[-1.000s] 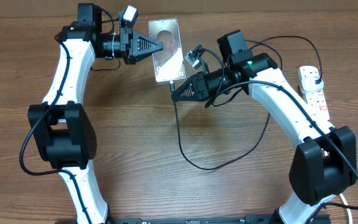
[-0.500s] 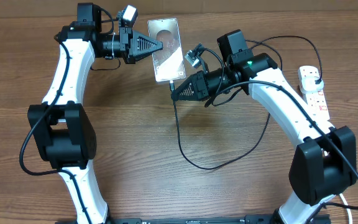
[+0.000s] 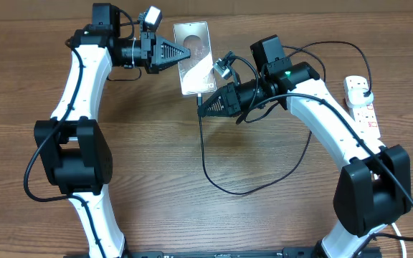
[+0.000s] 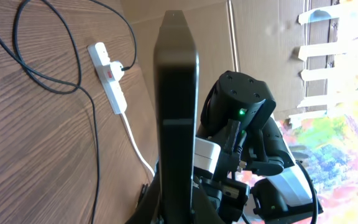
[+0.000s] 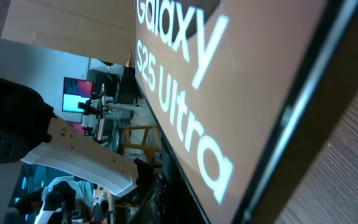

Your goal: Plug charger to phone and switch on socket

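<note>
The phone (image 3: 196, 61) is held off the table at the back, glossy face up. My left gripper (image 3: 186, 51) is shut on its left edge. In the left wrist view the phone (image 4: 178, 106) shows edge-on as a dark slab rising from between the jaws. My right gripper (image 3: 200, 109) is shut on the charger's connector end just below the phone's near edge. The charger cable (image 3: 224, 188) loops across the table to its white plug (image 3: 365, 91) in the socket (image 3: 362, 107). The right wrist view is filled by the phone's face (image 5: 185, 106) with its white lettering; the connector tip is hidden there.
The white power strip (image 4: 109, 78) lies at the right edge with its white cord (image 4: 135, 149) running off toward the front. The black cable's slack (image 4: 92, 124) lies on the wood between both arms. Cardboard walls stand behind the table.
The left gripper and the phone have shifted slightly to the right. The right gripper and the cable have barely moved.
</note>
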